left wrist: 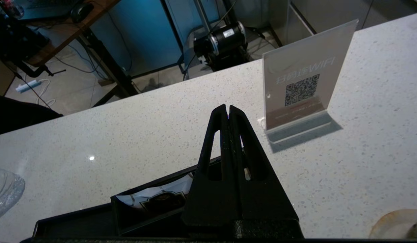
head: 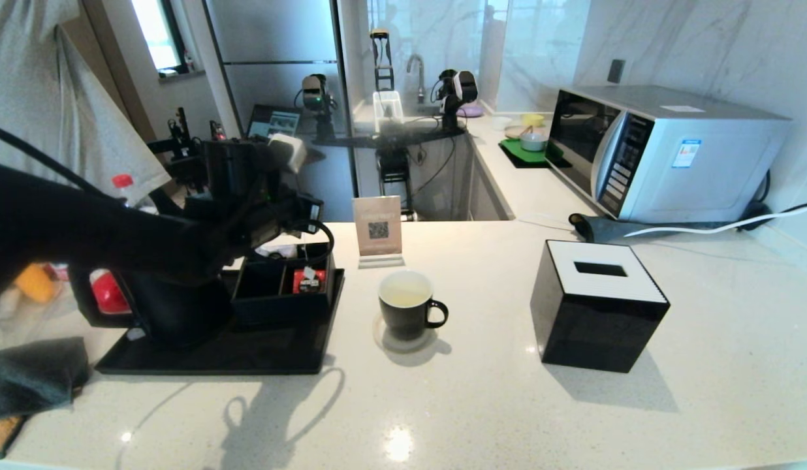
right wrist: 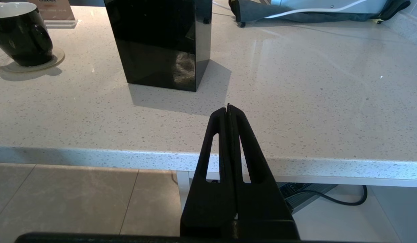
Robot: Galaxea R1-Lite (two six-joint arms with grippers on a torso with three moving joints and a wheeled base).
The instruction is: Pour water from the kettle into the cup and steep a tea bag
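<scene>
The left gripper (left wrist: 228, 113) hangs with jaws closed on nothing above the black organiser box (head: 283, 286) on the tray (head: 247, 352), by the kettle (head: 172, 307). The cup (head: 409, 307) sits on a coaster mid-tabletop (head: 482, 391), holding pale water (head: 405, 297). The right gripper (right wrist: 228, 109), jaws closed and empty, is parked off the tabletop's near edge
</scene>
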